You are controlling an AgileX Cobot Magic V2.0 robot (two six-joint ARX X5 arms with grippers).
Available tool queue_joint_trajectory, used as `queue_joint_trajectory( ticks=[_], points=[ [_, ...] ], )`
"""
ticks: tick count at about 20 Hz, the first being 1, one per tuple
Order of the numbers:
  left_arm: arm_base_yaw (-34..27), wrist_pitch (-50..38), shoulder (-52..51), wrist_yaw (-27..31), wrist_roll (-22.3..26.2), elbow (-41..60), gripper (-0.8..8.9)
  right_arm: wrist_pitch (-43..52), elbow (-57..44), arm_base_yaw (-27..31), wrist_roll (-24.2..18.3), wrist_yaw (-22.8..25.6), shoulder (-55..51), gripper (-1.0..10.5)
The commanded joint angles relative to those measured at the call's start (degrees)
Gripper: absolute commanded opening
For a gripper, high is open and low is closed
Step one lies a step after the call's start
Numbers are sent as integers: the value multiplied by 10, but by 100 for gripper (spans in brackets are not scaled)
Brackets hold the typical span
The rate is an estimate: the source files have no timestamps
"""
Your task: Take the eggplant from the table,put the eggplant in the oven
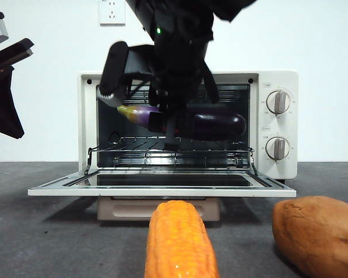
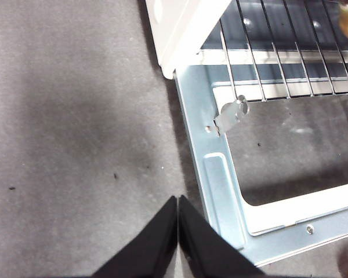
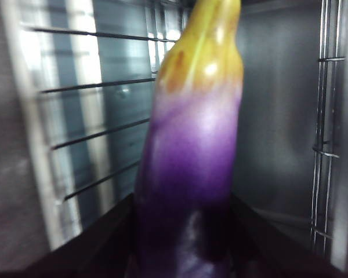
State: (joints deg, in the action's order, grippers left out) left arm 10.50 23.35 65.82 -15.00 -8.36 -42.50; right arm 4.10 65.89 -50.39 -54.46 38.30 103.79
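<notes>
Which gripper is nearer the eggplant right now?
Right. The right gripper is shut on the eggplant inside the oven; the left gripper hovers beside the open door.

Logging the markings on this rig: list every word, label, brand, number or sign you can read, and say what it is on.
No text can be read.
Small labels above the oven's two knobs: too small and blurred.
Tick marks around the knobs: no legible numbers.
Wall socket: only slots, no words.
Eggplant, corn cob, sweet potato: no markings.

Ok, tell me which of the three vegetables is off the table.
The eggplant: the right pincer holds it above the oven rack, while the corn cob and sweet potato lie on the table.
</notes>
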Motion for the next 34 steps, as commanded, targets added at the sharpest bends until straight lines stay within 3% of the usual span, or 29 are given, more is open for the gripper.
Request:
queue_joint_trajectory(
  ticks=[1, 3, 12, 34],
  points=[
    [0, -7, 3, -9, -3, -2, 6, 28, 5, -3, -14, 9, 15, 256],
    [0, -7, 3, -20, -3, -2, 6, 32, 5, 2, -6, 11, 15, 342],
    [0, -3, 3, -22, -3, -2, 6, 32, 5, -1, 45, 12, 15, 346],
    [0, -7, 3, -22, -3, -2, 6, 54, 5, -9, 49, 34, 11, 345]
  ],
)
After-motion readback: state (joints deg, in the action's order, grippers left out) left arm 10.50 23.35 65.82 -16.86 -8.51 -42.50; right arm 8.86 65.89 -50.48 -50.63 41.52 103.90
